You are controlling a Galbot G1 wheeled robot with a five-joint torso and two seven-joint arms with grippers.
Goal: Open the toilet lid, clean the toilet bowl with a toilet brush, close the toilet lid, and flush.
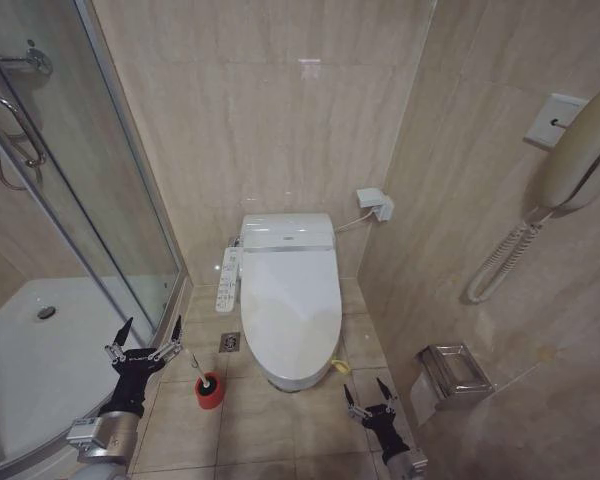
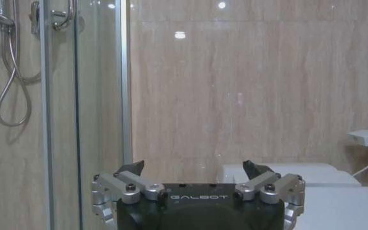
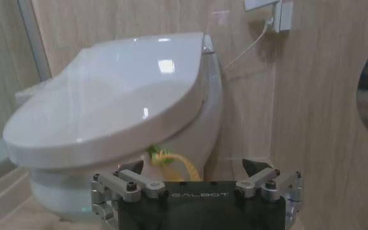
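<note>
From the head view the lid [image 1: 290, 300] lies shut and flat over the toilet, its long axis running from the tank at the back wall toward the robot, rounded nose nearest. The brush [image 1: 202, 376] stands in its red holder [image 1: 210, 391] on the floor just left of the toilet, thin handle tilted up and to the left. The left gripper [image 1: 142, 335] hovers with fingers spread above the floor beside the shower glass [image 1: 90, 190], near the holder but apart from it; the right gripper [image 1: 368, 393], also spread and empty, hangs low by the right front of the toilet, near the paper dispenser [image 1: 450, 372]. In the left wrist view that gripper [image 2: 193, 168] points at the back wall with the glass to one side, touching nothing. In the right wrist view the right gripper [image 3: 193, 166] faces the lid [image 3: 117, 98] from below its front edge, with the green-and-yellow band [image 3: 165, 158] hanging under the rim. The first step looks to be raising the lid: best to hook at that band or under the nose and swing up toward the tank, along the hinge's arc. Whether the band is a loop, I can't quite tell.
</note>
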